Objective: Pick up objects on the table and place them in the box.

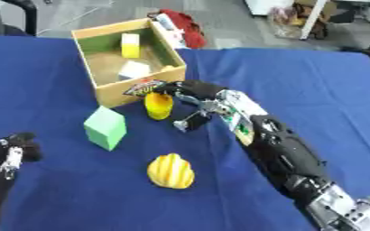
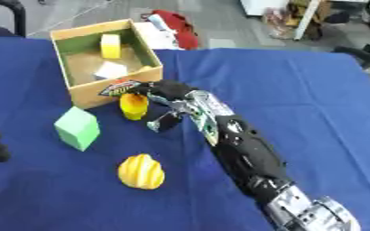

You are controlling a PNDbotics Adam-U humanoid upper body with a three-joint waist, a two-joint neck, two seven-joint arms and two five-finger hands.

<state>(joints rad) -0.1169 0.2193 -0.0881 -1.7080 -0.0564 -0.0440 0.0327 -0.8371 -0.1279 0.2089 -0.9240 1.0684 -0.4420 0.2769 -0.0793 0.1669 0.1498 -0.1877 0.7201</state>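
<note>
A wooden box (image 1: 138, 90) stands at the back left, holding a yellow block (image 1: 131, 45) and a white piece (image 1: 134, 70). Just in front of it stands a small yellow container (image 1: 158, 105). My right hand (image 1: 194, 92) reaches in from the lower right; its open fingers lie at the container and the thumb (image 1: 188, 123) hangs apart, right of the container. A green cube (image 1: 105, 127) and a yellow ribbed bread roll lie nearer me. My left hand (image 1: 13, 151) rests open at the lower left.
The blue cloth-covered table (image 1: 314, 85) stretches bare to the right. Beyond its far edge lie a red object (image 1: 188, 25) and floor clutter. My right forearm (image 1: 283, 153) crosses the middle of the table diagonally.
</note>
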